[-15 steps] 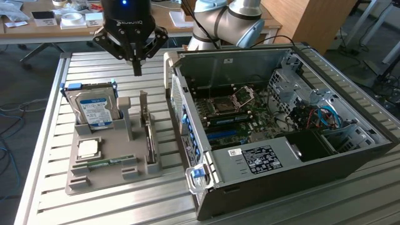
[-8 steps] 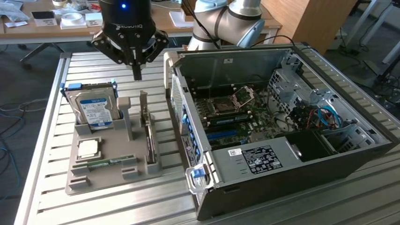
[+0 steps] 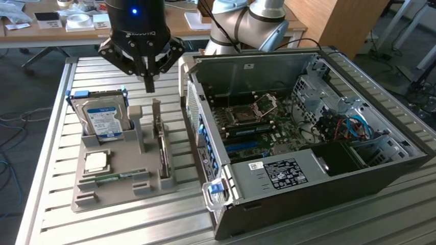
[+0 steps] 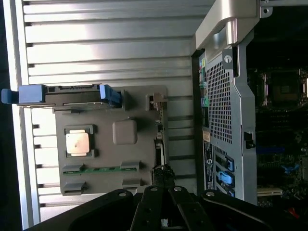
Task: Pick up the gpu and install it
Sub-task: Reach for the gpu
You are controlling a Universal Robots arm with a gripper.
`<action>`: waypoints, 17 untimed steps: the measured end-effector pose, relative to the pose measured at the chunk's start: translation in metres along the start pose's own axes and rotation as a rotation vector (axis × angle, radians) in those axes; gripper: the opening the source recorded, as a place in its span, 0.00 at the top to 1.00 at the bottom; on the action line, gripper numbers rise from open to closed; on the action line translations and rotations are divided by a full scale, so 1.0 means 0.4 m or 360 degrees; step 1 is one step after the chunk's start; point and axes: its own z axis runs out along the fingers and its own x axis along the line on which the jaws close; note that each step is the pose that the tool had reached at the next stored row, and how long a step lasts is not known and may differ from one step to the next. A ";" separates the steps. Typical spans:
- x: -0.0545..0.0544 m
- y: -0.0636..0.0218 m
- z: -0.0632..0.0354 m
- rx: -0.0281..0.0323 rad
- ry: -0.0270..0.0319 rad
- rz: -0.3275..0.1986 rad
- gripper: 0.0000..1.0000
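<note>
Hard drive [image 3: 105, 120] upright in grey holder [image 3: 116, 193], processor chip [image 3: 97, 162], memory stick [image 3: 112, 177]

On the slatted metal desk [image 3: 136, 224] stand one grey moulded plastic holder tray [image 3: 109, 200] and one open black-and-silver computer case [image 3: 252, 71]. The tray carries four parts, one of each kind: one silver hard drive with a blue-white label [image 3: 102, 120], one square silver processor chip [image 3: 97, 162], one slim green memory stick [image 3: 112, 177] and one thin dark gpu card [image 3: 162, 148].
</note>
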 end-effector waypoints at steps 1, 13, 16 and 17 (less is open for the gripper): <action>0.000 -0.002 0.000 0.00000 0.00000 0.0000 0.89; -0.001 -0.014 0.000 0.00002 0.00002 0.0000 0.89; -0.001 -0.021 0.001 -0.00001 -0.00001 0.0000 0.89; -0.001 -0.023 0.003 -0.00002 -0.00002 0.0000 0.89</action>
